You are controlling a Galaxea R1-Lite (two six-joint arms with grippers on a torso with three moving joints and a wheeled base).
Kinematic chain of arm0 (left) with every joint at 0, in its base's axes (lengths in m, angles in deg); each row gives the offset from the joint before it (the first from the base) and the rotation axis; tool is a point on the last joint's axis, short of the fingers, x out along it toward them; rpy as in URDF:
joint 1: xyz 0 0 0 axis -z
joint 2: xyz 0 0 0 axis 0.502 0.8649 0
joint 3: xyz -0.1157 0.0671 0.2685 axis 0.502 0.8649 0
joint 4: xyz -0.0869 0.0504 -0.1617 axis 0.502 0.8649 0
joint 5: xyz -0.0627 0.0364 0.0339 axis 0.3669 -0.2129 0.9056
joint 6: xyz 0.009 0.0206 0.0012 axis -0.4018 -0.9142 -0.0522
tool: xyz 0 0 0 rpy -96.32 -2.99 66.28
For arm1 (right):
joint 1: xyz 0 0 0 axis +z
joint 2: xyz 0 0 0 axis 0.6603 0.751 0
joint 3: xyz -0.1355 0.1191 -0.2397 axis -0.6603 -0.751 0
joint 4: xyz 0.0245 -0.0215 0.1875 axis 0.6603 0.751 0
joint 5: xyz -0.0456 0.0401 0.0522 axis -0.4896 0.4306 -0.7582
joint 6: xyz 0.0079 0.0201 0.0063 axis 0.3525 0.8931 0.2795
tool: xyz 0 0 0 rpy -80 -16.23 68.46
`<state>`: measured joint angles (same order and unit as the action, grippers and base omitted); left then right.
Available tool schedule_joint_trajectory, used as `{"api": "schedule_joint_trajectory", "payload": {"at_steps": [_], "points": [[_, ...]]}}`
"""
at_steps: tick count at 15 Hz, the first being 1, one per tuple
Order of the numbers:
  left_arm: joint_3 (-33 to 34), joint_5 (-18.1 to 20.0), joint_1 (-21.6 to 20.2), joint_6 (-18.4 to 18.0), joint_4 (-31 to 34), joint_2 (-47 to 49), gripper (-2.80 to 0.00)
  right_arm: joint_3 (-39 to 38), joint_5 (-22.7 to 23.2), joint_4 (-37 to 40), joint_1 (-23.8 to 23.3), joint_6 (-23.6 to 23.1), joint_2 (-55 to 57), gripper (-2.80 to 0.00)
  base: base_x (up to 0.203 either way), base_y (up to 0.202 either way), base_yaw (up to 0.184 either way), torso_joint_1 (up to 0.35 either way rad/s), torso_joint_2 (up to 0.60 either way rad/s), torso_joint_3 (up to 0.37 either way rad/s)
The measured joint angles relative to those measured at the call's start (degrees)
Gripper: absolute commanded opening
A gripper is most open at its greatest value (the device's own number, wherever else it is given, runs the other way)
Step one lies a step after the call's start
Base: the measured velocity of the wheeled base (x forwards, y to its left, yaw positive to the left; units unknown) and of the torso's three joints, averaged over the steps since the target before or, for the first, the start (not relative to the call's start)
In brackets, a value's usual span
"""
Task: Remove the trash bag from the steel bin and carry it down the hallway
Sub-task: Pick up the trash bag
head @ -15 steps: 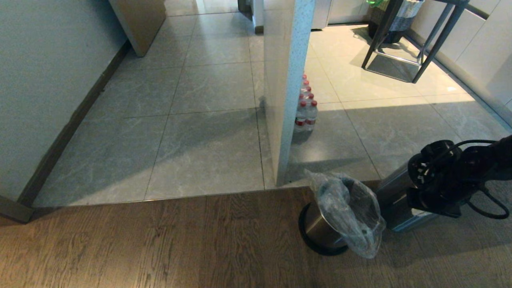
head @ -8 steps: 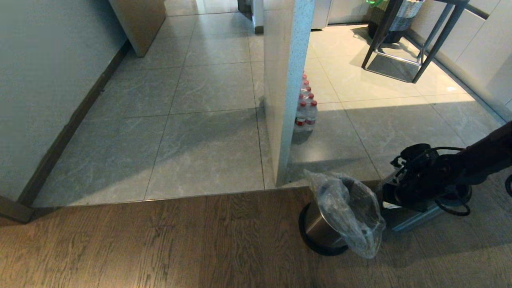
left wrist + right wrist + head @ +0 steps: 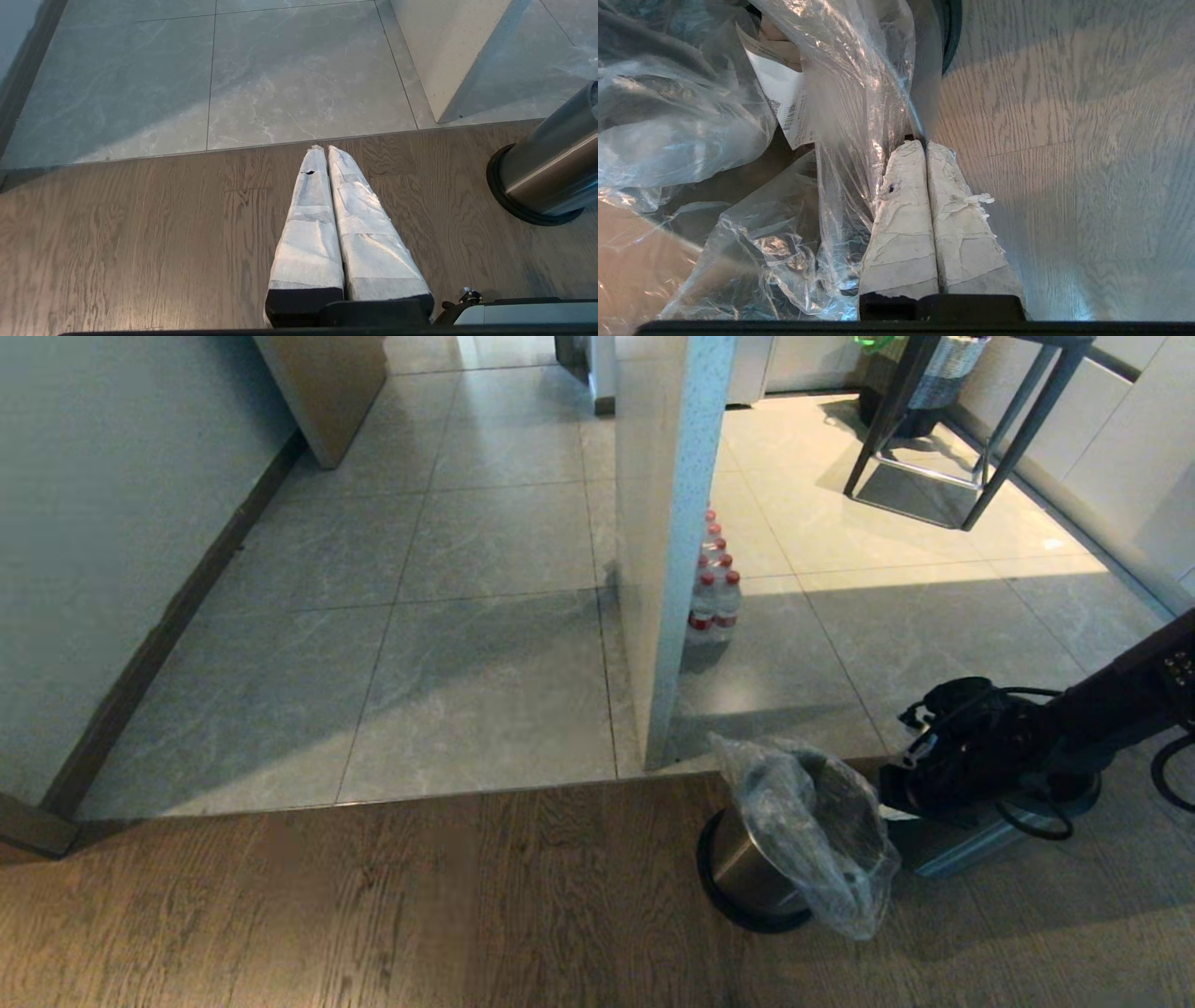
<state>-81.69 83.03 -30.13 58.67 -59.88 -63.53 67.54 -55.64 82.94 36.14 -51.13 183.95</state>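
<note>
both grippers' jaws together

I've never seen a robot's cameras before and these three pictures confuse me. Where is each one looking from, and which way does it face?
Head view: high on the robot, facing forward and down at the trash bag in the steel bin; the right gripper shows.
Left wrist view: behind the left gripper, facing the wood floor.
Right wrist view: behind the right gripper's taped fingers, against the bag.
Shared: all three views show the bin.
</note>
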Motion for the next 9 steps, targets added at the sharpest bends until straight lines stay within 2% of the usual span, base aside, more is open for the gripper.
{"api": "schedule_joint_trajectory", "payload": {"at_steps": [9], "points": [[0.0,0.0,0.0,0.0,0.0,0.0,-2.80,1.7,0.3,1.4,1.3,0.3,1.2,-2.80,0.000,0.000,0.000,0.000,0.00,0.000]]}}
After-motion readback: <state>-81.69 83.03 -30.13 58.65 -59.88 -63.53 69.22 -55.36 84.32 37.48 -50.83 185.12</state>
